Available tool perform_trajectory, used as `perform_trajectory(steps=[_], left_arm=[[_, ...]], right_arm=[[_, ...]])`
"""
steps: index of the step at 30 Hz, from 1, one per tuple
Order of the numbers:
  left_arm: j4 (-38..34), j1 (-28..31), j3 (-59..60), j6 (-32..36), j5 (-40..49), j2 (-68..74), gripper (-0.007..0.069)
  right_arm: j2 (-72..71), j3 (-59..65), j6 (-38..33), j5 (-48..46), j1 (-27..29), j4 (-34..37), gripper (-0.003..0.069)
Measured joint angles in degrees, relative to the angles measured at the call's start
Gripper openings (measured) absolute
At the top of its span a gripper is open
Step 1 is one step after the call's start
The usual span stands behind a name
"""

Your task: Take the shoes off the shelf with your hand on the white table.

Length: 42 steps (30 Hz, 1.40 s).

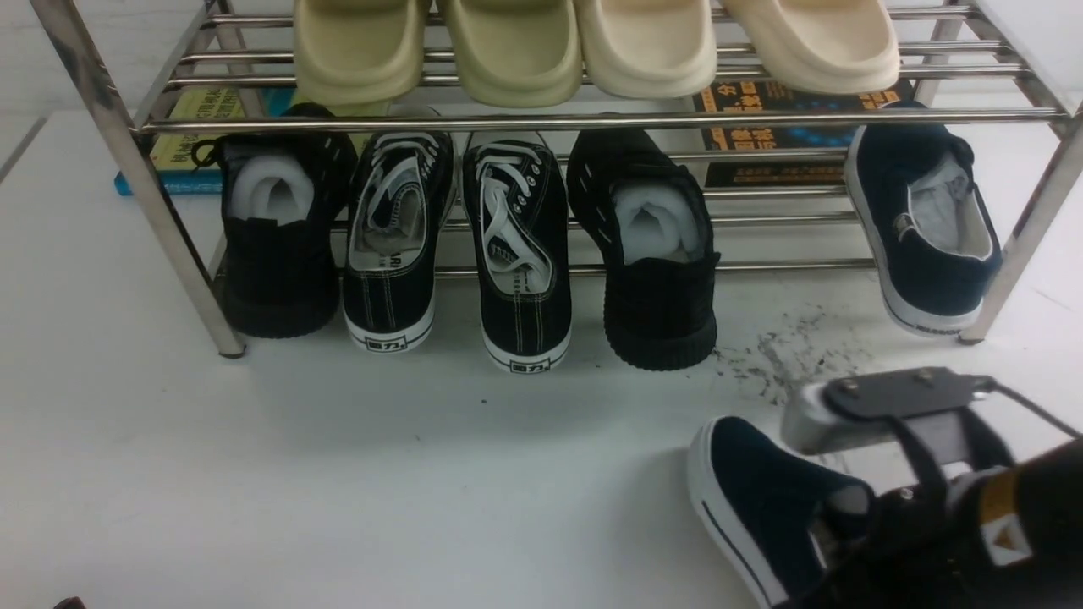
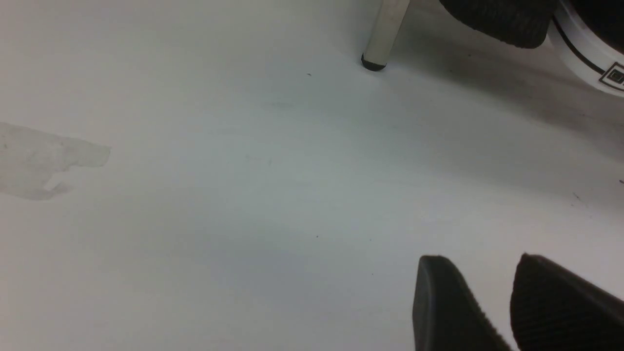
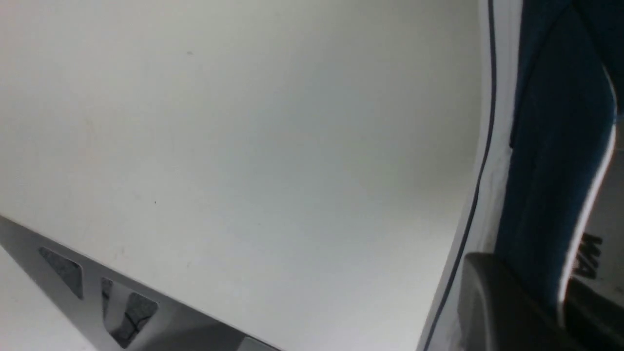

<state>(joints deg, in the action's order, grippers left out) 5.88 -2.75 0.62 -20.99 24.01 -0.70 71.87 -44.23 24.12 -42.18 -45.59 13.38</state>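
The right claw (image 3: 551, 307) is clamped on the side wall of a navy shoe (image 1: 761, 499) at the near right of the counter (image 1: 254, 474). In the front view its tips are hidden behind the arm's black body, and the shoe's heel is cut off by the picture's edge. Whether the sole rests on the counter or hangs just above it cannot be told. The right wrist view shows one finger (image 3: 507, 302) outside the wall; the inner one is dark and hard to make out.

The left claw (image 2: 480, 265) shows only in its wrist view, its fingers a little apart and holding nothing, near the shelf's left leg (image 2: 385, 34).

The second navy shoe (image 1: 922, 220) sits tilted at the far right of the shelf (image 1: 592, 123), on the lower tier. To its left is a gap, then two all-black shoes (image 1: 656, 254) with two black lace-up sneakers (image 1: 516, 254) between them. Pale slippers (image 1: 592, 42) on the top tier are cut off. Books (image 1: 787, 127) lie behind, partly hidden by the rails. Scuff marks (image 1: 778, 355) lie between the shelf and the held shoe.
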Motion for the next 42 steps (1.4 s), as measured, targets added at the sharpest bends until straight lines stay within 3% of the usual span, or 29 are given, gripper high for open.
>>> perform_trajectory(steps=[12,30,36,42], left_arm=[[0.00,0.00,0.00,0.00,0.00,0.00,0.0241],[0.00,0.00,0.00,0.00,0.00,0.00,0.0241],[0.00,0.00,0.00,0.00,0.00,0.00,0.0241],[0.00,0.00,0.00,0.00,0.00,0.00,0.0241]], right_arm=[[17.94,-5.28,0.54,4.25,-1.43,2.98,0.0020],[20.40,-13.88,-7.37,7.86,-1.00,-0.05,0.0024],[23.30,-12.37,-8.22,9.59,-6.52,-0.32,0.0024],[25.86,-12.30,-6.69,12.30,-7.76,0.34,0.0025]])
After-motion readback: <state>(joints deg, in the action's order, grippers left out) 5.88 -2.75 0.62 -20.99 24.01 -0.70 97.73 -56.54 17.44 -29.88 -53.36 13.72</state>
